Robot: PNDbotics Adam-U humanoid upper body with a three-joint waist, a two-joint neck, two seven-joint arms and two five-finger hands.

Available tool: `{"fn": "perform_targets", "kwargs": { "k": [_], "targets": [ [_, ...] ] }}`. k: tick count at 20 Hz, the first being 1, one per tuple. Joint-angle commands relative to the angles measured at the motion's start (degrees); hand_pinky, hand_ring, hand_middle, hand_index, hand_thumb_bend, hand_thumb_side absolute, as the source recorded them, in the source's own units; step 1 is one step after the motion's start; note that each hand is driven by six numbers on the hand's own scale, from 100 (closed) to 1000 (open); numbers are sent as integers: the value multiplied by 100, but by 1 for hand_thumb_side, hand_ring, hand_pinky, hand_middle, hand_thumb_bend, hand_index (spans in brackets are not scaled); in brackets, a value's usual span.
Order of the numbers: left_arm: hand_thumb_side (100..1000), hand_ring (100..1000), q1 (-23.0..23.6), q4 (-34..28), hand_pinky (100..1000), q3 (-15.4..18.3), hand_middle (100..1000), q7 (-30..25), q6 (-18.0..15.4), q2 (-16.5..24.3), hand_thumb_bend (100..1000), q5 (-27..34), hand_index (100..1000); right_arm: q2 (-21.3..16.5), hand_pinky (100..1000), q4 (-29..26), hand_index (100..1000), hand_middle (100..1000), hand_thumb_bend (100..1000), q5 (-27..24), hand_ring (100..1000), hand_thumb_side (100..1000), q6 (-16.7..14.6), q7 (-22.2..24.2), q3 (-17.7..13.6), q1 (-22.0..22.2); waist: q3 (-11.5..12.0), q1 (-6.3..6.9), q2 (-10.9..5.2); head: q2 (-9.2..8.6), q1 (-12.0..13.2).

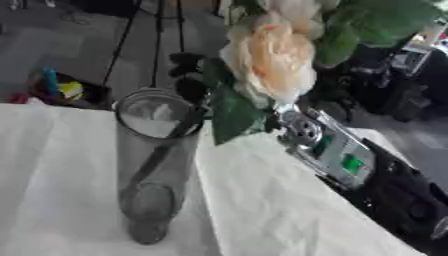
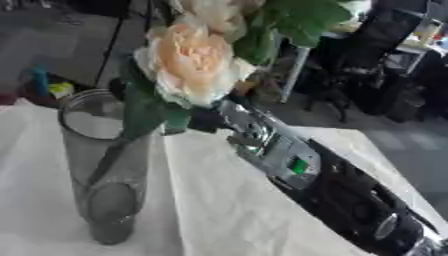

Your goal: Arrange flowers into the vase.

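Note:
A tall clear glass vase (image 1: 153,165) stands upright on the white tablecloth (image 1: 271,210). A peach rose (image 1: 271,60) with green leaves (image 1: 232,112) hovers just right of the vase's mouth. Its dark stem (image 1: 157,155) slants down inside the glass. My right hand (image 1: 186,70) comes in from the lower right on a black and silver arm (image 2: 289,160). The bloom and leaves mostly hide the hand, but dark fingers show open by the rim. A second pale bloom (image 1: 293,7) shows at the top edge. My left hand is out of sight.
The table's right edge runs diagonally under my right arm. Beyond the far edge at the left sits a dark basket (image 1: 61,90) with colourful items. Dark chairs and a desk (image 2: 385,65) stand on the floor at the back right.

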Motion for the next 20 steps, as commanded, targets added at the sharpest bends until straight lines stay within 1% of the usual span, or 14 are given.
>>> {"fn": "perform_targets", "kwargs": {
  "k": [1,2,5,8,9,10,11,13,14,15,16,17,18,20],
  "targets": [
    [1000,557,-24,-91,564,-79,806,-44,-11,-19,100,39,898,-195,844,77,1000,836,346,-38,996,1000,88,-29,-35,-149,22,113,-167,-126,-82],
    [1000,558,-23,-91,564,-86,806,-54,-15,-22,100,47,898,-204,843,127,1000,836,384,-65,996,1000,123,-13,-31,-172,21,129,-178,-125,-86],
    [1000,557,-12,-91,564,-91,806,-72,-22,-20,100,65,898,-224,846,296,1000,840,353,-138,1000,1000,191,1,-66,-206,11,159,-196,-135,-93],
    [1000,557,-6,-91,563,-87,807,-80,-6,-15,100,67,897,-237,861,369,1000,847,362,-169,1000,1000,189,21,-89,-221,-17,157,-188,-147,-77],
    [1000,558,-10,-91,563,-90,808,-88,-1,-16,100,66,897,-233,864,374,1000,852,389,-167,1000,1000,179,34,-87,-222,-17,150,-183,-151,-73],
    [1000,558,-14,-91,564,-90,809,-95,3,-19,100,65,898,-236,878,362,1000,866,542,-145,1000,1000,149,85,-74,-213,-15,140,-177,-153,-70],
    [1000,558,-17,-91,563,-86,810,-99,10,-21,100,63,898,-239,884,342,1000,871,601,-86,1000,1000,88,209,-56,-190,-8,127,-171,-153,-63],
    [1000,558,-24,-91,564,-80,811,-107,21,-25,100,61,898,-235,903,334,1000,886,817,53,1000,1000,-50,599,-24,-136,11,104,-164,-146,-47],
    [1000,558,-29,-91,564,-77,811,-110,25,-27,100,61,898,-231,915,343,1000,897,983,123,1000,889,-107,859,-6,-109,21,91,-161,-144,-41],
    [1000,558,-36,-91,564,-73,811,-110,29,-29,100,61,898,-221,916,356,1000,898,1000,197,1000,864,-148,1153,2,-90,30,79,-159,-141,-35],
    [1000,558,-41,-91,564,-71,811,-112,32,-29,100,61,898,-210,922,378,1000,901,1000,259,1000,740,-168,1396,-9,-84,32,72,-159,-137,-28],
    [1000,558,-44,-91,564,-71,811,-118,33,-29,100,59,898,-201,926,401,1000,902,1000,320,1000,585,-157,1629,-11,-68,34,66,-159,-129,-22],
    [1000,558,-47,-91,564,-69,811,-123,35,-29,100,57,898,-188,934,411,1000,906,1000,371,1000,541,-142,1830,-21,-58,36,60,-161,-125,-19],
    [1000,558,-49,-91,564,-60,811,-125,37,-29,100,53,898,-169,941,413,1000,911,1000,454,1000,541,-141,2100,-57,-43,35,53,-164,-123,-18]
  ]
}}
